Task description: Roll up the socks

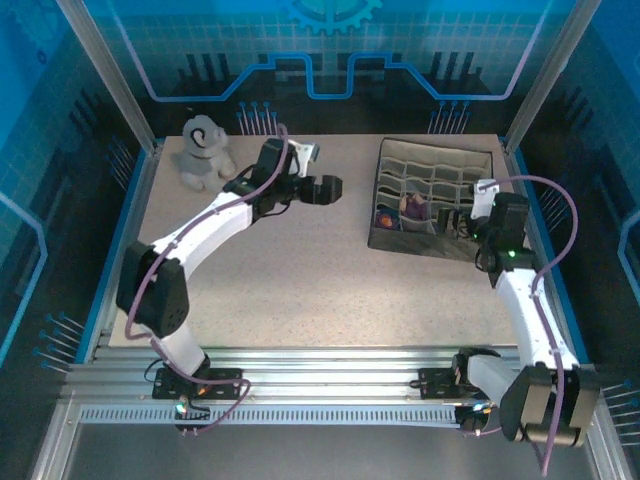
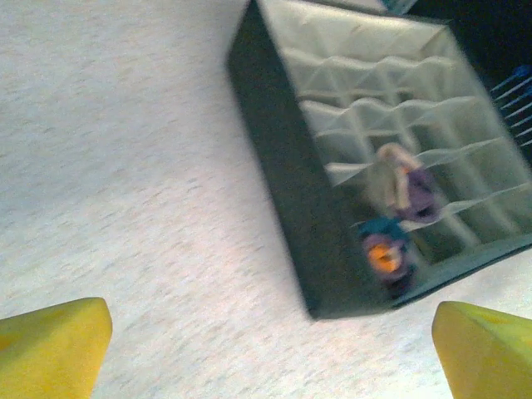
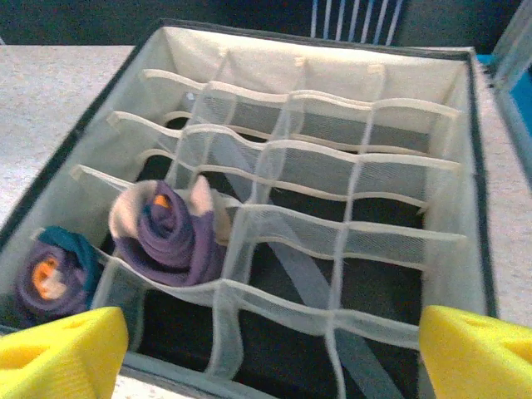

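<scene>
Speckled beige table (image 1: pixel 300 270) in a blue-walled cell. Metal rail (image 1: pixel 330 360) along the near edge, with both arm bases bolted to it.

Right side, nearest: right gripper (image 1: pixel 452 222) at the near-right side of the organizer (image 1: pixel 437 150). In its wrist view the yellow fingers (image 3: pixel 58 349) sit at the two bottom corners, spread wide. Nothing is between them and nothing is held.

Organizer: dark fabric box, pale lining, mesh dividers making a grid of cells. It sits on the right half of the table, flat.

Socks: both are rolled up inside the organizer, near its near-left corner, in neighbouring cells.
- Navy roll (image 3: pixel 50 270): closest to the corner, purple with an orange spot showing and a dark teal-navy edge.
- Tan roll (image 3: pixel 170 233): just beside it, toward the box's middle. A purple spiral with tan at the rim, leaning on a mesh divider.
- Exact row for each is hard to tell.

Left side, farther back: left gripper (image 1: pixel 325 190) hangs over bare table left of the organizer, well apart from it. Its fingers (image 2: pixel 50 341) are also spread wide with only tabletop between them, so nothing is gripped. The wrist view is blurred.

Far left corner: grey plush toy (image 1: pixel 202 152), upright on the table, behind the left arm.
</scene>
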`<action>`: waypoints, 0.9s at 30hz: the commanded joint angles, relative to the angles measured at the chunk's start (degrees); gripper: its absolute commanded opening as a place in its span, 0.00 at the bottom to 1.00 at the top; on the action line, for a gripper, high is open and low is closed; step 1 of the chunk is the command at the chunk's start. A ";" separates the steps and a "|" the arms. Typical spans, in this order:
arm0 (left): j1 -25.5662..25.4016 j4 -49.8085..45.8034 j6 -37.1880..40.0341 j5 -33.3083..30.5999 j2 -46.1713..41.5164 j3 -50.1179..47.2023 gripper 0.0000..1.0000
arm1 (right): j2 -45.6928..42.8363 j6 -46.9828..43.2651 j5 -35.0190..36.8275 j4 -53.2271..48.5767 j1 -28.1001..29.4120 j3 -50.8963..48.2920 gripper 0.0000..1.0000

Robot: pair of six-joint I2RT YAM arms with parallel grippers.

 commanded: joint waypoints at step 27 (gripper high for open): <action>14.05 41.36 17.58 -19.84 -22.46 -53.35 0.99 | 10.97 2.57 -1.08 54.95 0.10 -23.61 1.00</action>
